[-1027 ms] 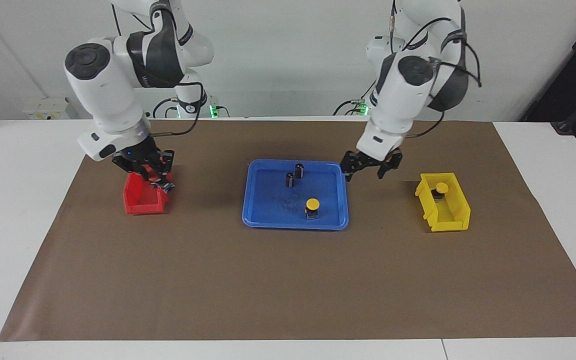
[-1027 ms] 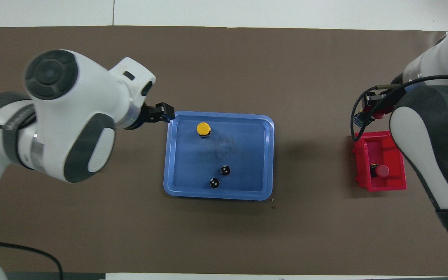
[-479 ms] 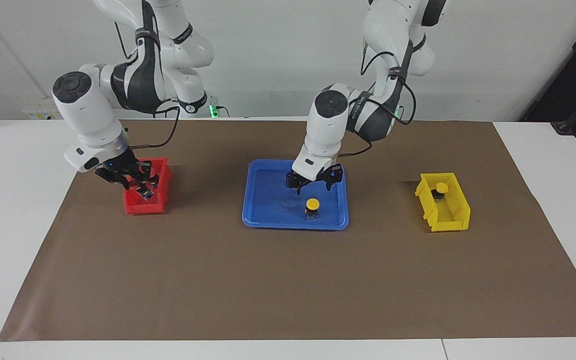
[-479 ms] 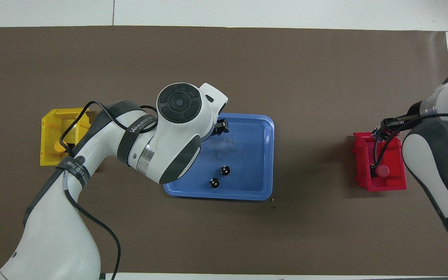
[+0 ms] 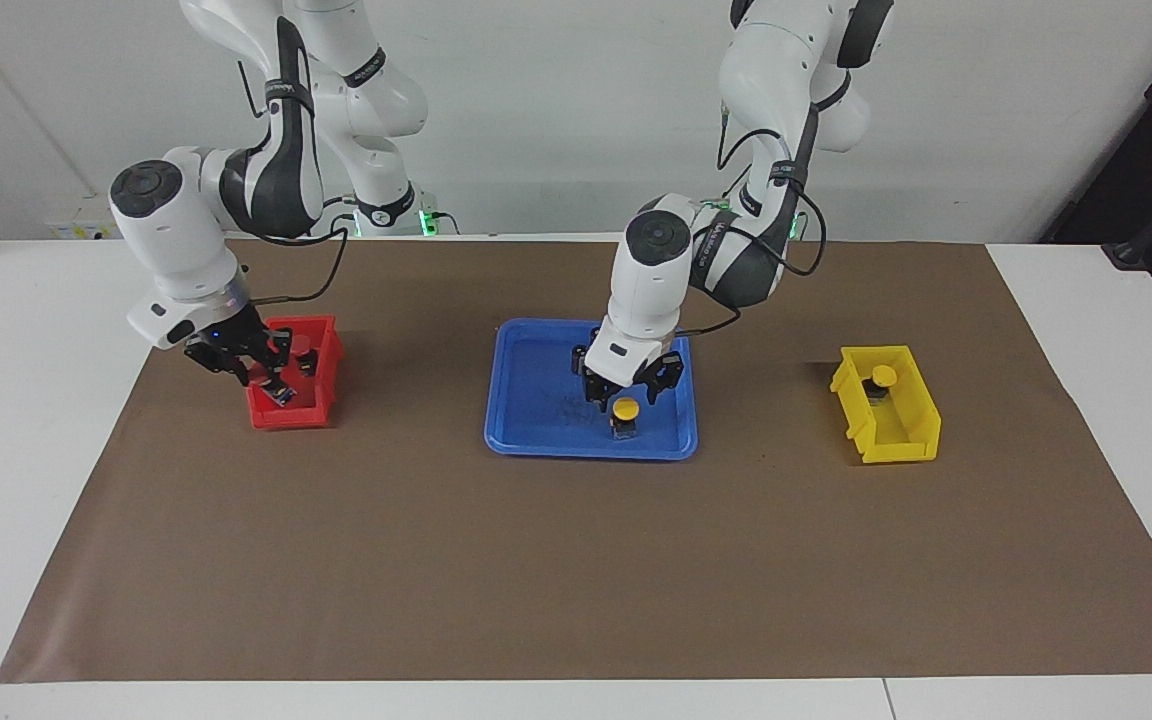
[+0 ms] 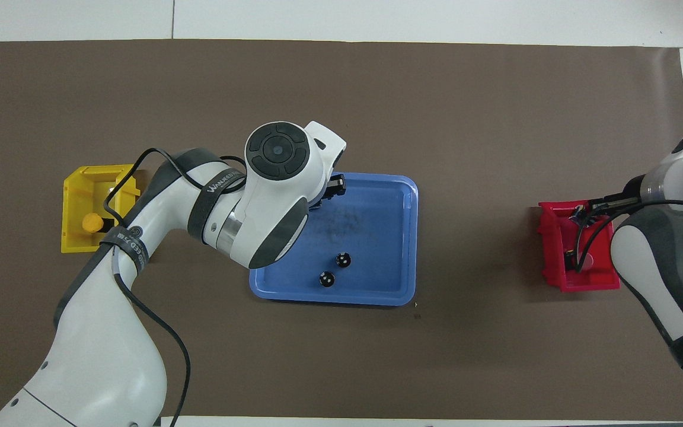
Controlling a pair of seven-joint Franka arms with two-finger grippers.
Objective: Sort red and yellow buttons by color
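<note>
Nearest the robots in the tray (image 5: 516,400), two dark cylinders (image 6: 343,259) are seen standing. Farther out in the tray, a yellow button (image 5: 625,408) is straddled by the left gripper (image 5: 624,392), its jaws apart on either side of the cap, nothing gripped yet. The fingers are best lowered past the cap and closed squarely on the body, lest it slip. Off the tray toward the right arm's end, a red button (image 5: 283,392) is held in the clamped right gripper (image 5: 276,385) over the red bin (image 5: 286,415), where another red button (image 5: 303,345) lies. Toward the left arm's end, a second yellow button (image 5: 883,376) sits in the yellow bin (image 5: 871,440).
</note>
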